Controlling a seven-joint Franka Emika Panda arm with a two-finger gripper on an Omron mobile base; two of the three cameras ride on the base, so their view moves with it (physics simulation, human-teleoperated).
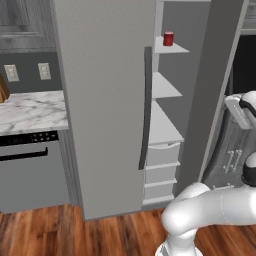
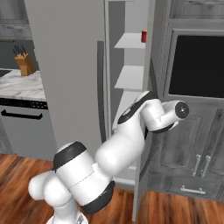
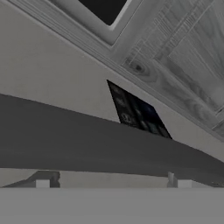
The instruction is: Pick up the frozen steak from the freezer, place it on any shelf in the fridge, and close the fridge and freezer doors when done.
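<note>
in the left base view, the freezer is seen open at centre right, a red can on its top shelf; no steak can be made out. in the right base view, the arm is reached behind the freezer door. in the hand view, the gripper is held wide and empty against the door's dark handle, probably for pulling.

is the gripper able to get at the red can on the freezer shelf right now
Probably not as things stand. The red can sits on a high shelf inside the open freezer, while the open gripper is at the outer face of the freezer door, against its dark handle. The door stands between them.
</note>
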